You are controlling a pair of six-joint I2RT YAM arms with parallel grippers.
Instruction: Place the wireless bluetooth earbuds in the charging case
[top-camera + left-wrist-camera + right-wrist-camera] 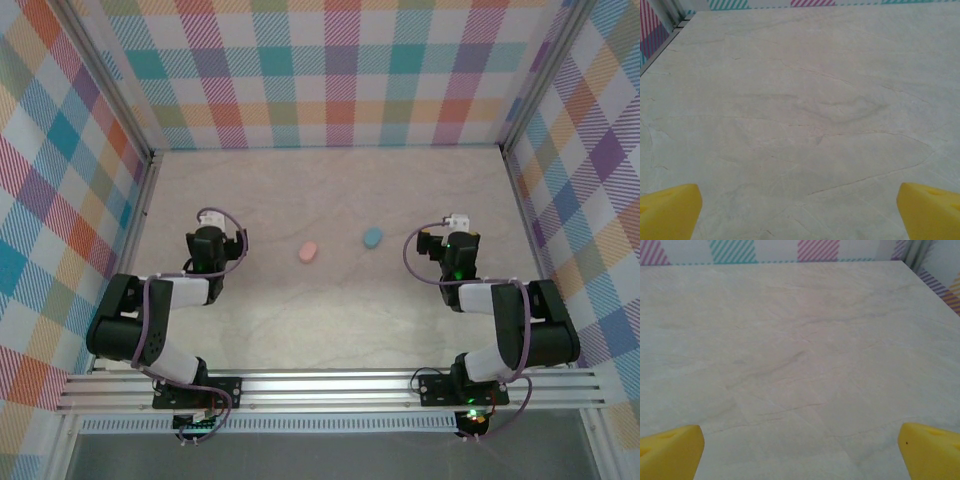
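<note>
Two closed oval charging cases lie mid-table in the top view: a pale pink case (309,251) and, to its right and slightly farther back, a light blue case (372,237). No tiny earbuds can be made out; they are hidden or out of view. My left gripper (209,217) rests well left of the pink case. In the left wrist view my left gripper (800,217) is open, its yellow fingertips (670,210) far apart over bare table. My right gripper (457,222) sits right of the blue case. The right wrist view shows my right gripper (800,455) open too, with nothing between its fingertips (930,450).
A pale marbled tabletop (330,320) is enclosed by plaid walls (330,70) at the back and both sides. A metal rail (330,385) runs along the near edge at the arm bases.
</note>
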